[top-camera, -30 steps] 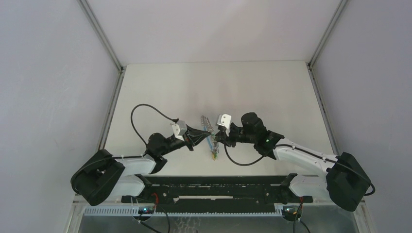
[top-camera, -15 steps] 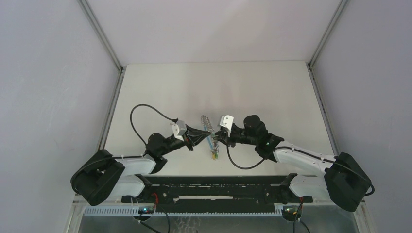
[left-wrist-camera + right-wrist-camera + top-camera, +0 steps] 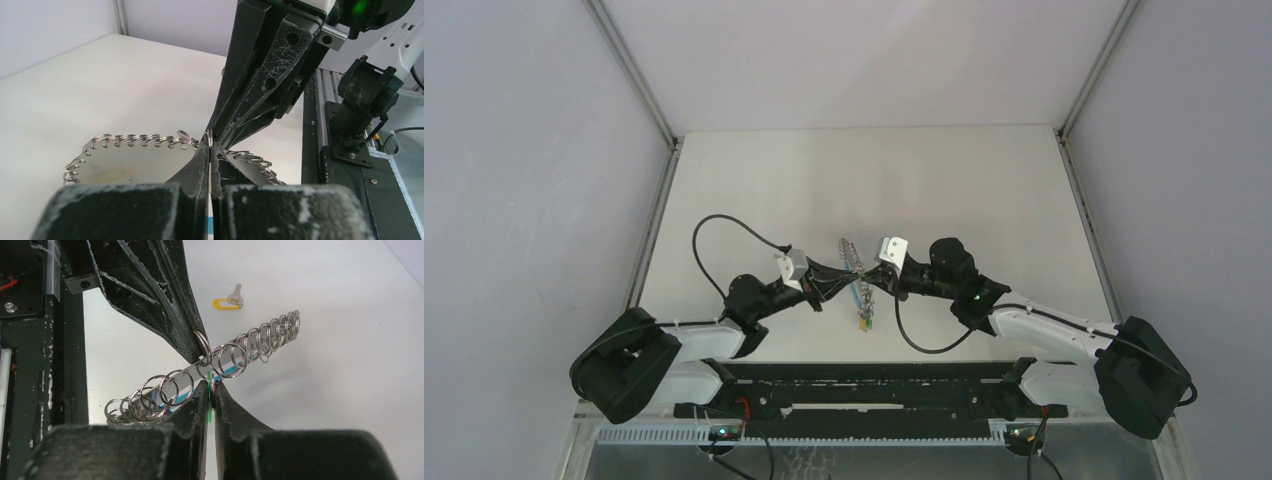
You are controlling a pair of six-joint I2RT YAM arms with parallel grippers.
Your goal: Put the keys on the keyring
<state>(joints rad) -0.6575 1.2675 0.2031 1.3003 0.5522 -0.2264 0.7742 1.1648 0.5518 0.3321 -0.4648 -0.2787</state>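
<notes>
The keyring (image 3: 175,387) is a metal strip with several split rings and a blue band behind it, held up between both grippers; it also shows in the top view (image 3: 856,290) and the left wrist view (image 3: 130,150). My left gripper (image 3: 210,145) is shut on one split ring of it (image 3: 208,135). My right gripper (image 3: 212,385) is shut on the green-headed key (image 3: 209,410), seen edge-on, right against the rings. The yellow-headed key (image 3: 227,301) lies flat on the table beyond. In the top view the left gripper (image 3: 842,275) and right gripper (image 3: 871,284) almost touch.
The black rail with the arm bases (image 3: 854,385) runs along the near table edge. Side posts and white walls (image 3: 634,70) close in the white table (image 3: 874,180). The left arm's cable (image 3: 714,225) loops above the table.
The right wrist has shifted slightly, drawing a little closer to the left gripper at the keyring. The left arm has stayed put.
</notes>
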